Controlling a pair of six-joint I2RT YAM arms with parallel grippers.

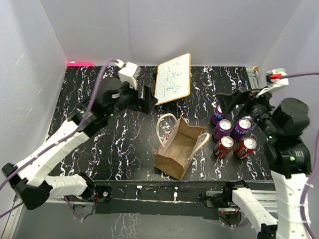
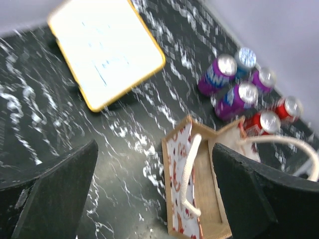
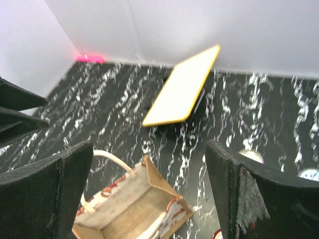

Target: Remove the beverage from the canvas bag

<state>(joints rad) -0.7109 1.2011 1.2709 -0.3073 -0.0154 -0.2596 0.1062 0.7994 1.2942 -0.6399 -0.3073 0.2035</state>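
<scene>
The tan canvas bag (image 1: 175,148) stands open in the middle of the table, its two whitish rope handles up. No can shows inside it; the wrist views show its bare woven floor (image 2: 205,191) (image 3: 130,213). Several purple and red beverage cans (image 1: 224,129) stand in a cluster on the table to the right of the bag, and show in the left wrist view (image 2: 238,98). My left gripper (image 1: 147,100) is open and empty, raised behind and left of the bag. My right gripper (image 1: 231,100) is open and empty, raised above the far side of the cans.
A wood-framed whiteboard (image 1: 174,78) leans at the back centre, just right of the left gripper; it also shows in the left wrist view (image 2: 104,50) and the right wrist view (image 3: 182,87). White walls enclose the black marbled table (image 1: 115,144). A metal rail runs along its near edge.
</scene>
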